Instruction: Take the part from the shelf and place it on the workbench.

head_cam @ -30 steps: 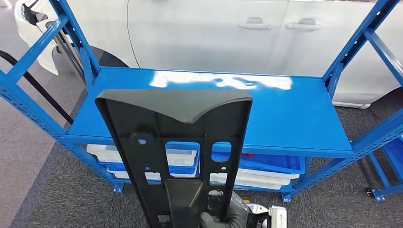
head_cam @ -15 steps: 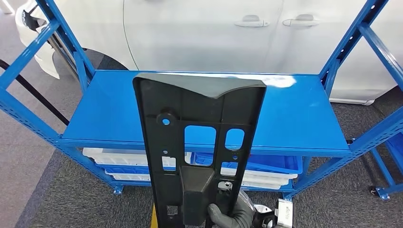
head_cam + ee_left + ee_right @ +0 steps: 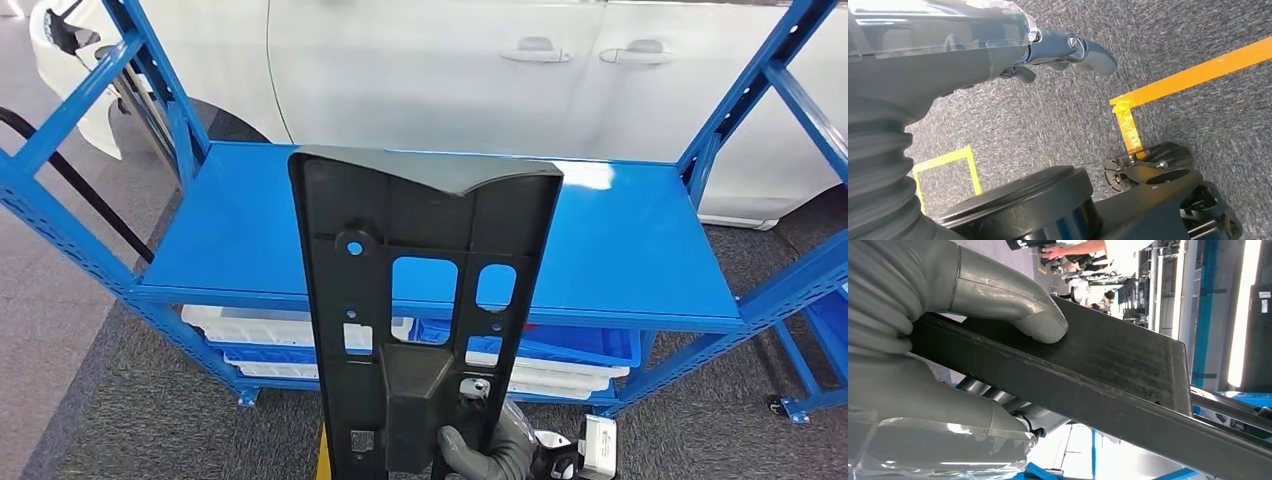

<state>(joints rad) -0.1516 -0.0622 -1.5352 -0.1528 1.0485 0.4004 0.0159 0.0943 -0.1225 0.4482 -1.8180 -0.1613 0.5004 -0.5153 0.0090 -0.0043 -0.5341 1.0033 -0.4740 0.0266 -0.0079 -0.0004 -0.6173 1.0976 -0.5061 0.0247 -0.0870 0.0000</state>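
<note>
- While the right hand (image 3: 487,452) clamps the lower end of the part (image 3: 425,300), the long black panel stands nearly upright in front of the robot, its curved top rising over the front edge of the blue shelf (image 3: 640,250), clear of the shelf surface.
- In the right wrist view the thumb (image 3: 1013,300) presses flat on one face of the part (image 3: 1108,365) while the darker fingers wrap underneath, so the grip looks firm but sits far from the panel's upper end.
- The left hand (image 3: 1068,52) hangs beside the body over grey carpet with yellow tape lines, grasping nothing, its fingers loosely apart.
- The step in hand seems to be carrying the part away toward the desk, which is out of sight here.
- To do it well, keep the panel upright and close to the body, turn slowly so the tall top does not swing into the shelf uprights (image 3: 735,110), and hold the wrist steady against the leverage.
</note>
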